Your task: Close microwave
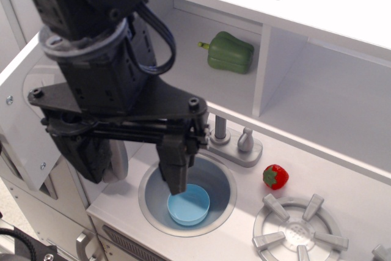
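Observation:
The microwave's white hinged door (pixel 21 123) stands swung open at the left, its clear window (pixel 38 80) partly hidden behind my arm. Its white compartment (pixel 183 53) lies open behind the arm, with a green pepper (pixel 231 52) inside. My black gripper (pixel 131 166) is open and empty, low in front of the compartment. Its left finger (pixel 82 157) is close to the door's inner face. Its right finger (pixel 176 172) hangs over the sink. I cannot tell whether the left finger touches the door. The door's handle is hidden.
A round sink (pixel 229 178) holds a blue bowl (pixel 190 206) just under the right finger. A grey faucet (pixel 220 131) stands behind it. A toy strawberry (pixel 275 176) and a grey burner (pixel 299 230) are to the right. A doorless cubby (pixel 330 99) is at the right.

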